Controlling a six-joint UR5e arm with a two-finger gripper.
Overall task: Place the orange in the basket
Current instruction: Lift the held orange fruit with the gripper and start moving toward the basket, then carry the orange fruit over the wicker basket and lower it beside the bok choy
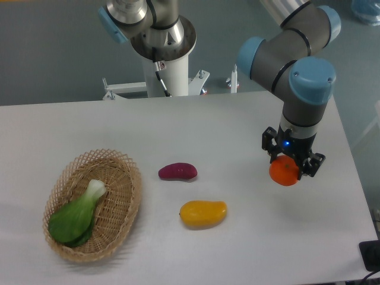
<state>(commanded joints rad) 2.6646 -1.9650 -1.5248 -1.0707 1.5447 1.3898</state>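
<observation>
with the hand (287, 166) clamped on the orange (284, 172) at the bench's right side, carry it high over the purple vegetable (177, 171) leftward, lowering gently beside the greens (76, 217) in the basket (127, 178).

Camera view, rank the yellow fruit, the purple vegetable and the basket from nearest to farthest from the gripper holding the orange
Measured from the gripper, shut on the orange at the table's right:
1. Yellow fruit, lower left of it, toward the front edge.
2. Purple vegetable, farther left, mid-table.
3. Basket, far left, holding a leafy green vegetable.
</observation>
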